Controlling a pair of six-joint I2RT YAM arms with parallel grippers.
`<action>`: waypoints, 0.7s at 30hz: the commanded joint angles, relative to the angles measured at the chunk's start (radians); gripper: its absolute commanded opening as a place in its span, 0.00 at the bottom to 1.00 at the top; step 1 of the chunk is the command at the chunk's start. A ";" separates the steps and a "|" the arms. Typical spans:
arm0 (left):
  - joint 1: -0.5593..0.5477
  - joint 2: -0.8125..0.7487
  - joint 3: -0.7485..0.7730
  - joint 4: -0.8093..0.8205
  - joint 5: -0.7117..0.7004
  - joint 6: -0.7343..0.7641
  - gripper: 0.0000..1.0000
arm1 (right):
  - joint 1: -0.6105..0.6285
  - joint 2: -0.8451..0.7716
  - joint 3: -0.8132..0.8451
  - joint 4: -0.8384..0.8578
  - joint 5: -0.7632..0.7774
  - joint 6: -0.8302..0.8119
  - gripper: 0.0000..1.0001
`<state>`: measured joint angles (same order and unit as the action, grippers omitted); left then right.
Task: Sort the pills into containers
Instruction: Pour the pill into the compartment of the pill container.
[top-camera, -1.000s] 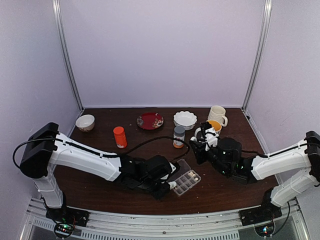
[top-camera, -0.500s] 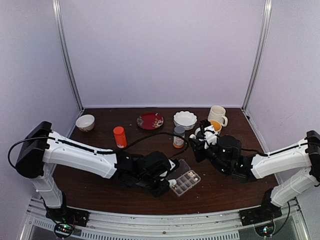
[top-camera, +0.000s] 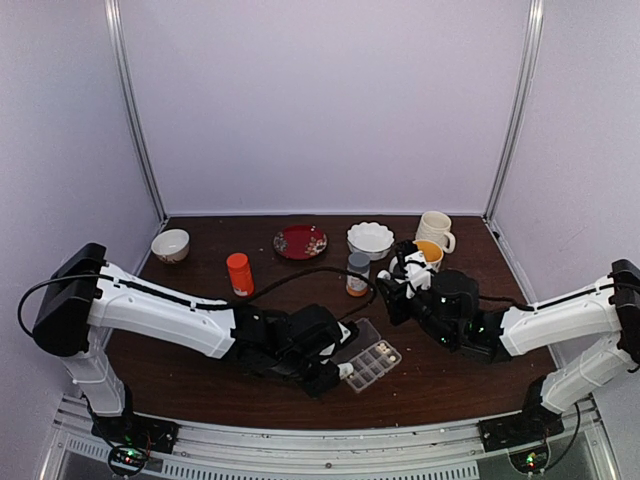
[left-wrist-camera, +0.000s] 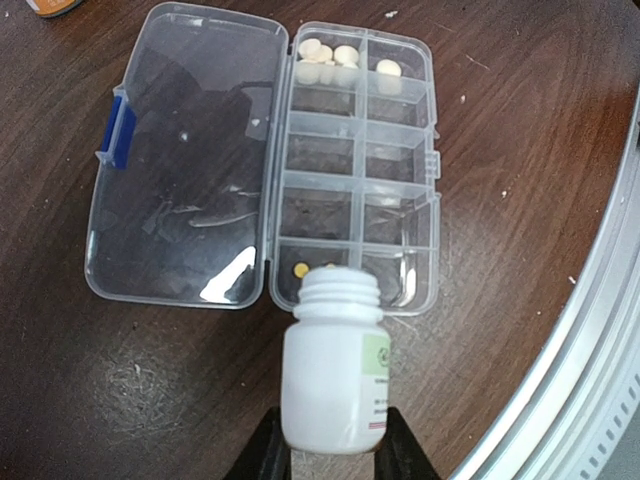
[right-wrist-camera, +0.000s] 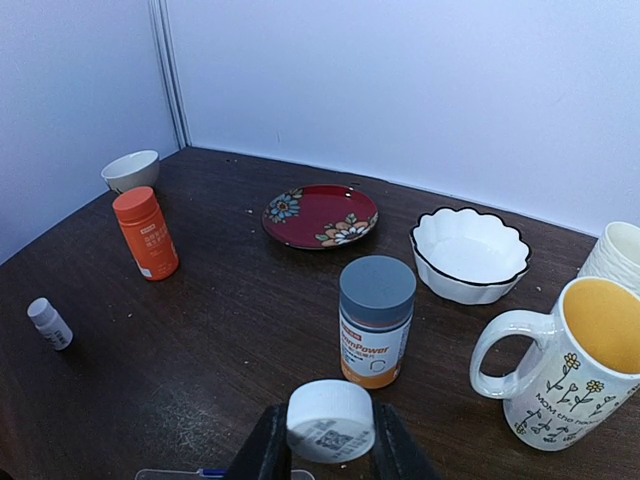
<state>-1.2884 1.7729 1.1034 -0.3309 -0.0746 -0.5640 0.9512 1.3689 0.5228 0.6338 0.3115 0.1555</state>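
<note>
light: bright, even, overhead | glare: on clear lid (left-wrist-camera: 225, 285) | shadows: soft | focus: sharp

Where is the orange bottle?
In the top view, the orange bottle stands upright on the left side of the table, between the small bowl and the red plate, a little nearer the front edge.

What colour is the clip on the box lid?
Blue clip, best seen in the left wrist view.

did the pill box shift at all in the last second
No. The organiser box lies where it was, same angle, same gap from the grey-capped bottle behind it.
</note>
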 joint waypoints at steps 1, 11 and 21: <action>0.002 -0.013 0.021 0.011 0.001 -0.010 0.00 | -0.005 0.009 0.031 -0.012 0.006 -0.010 0.00; 0.003 0.079 0.024 -0.001 -0.013 -0.013 0.00 | -0.005 0.010 0.034 -0.017 0.001 -0.011 0.00; 0.002 -0.010 0.072 -0.073 -0.053 0.011 0.00 | -0.005 0.010 0.037 -0.023 0.001 -0.013 0.00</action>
<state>-1.2884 1.8175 1.1263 -0.3565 -0.1009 -0.5674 0.9512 1.3712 0.5343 0.6163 0.3111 0.1524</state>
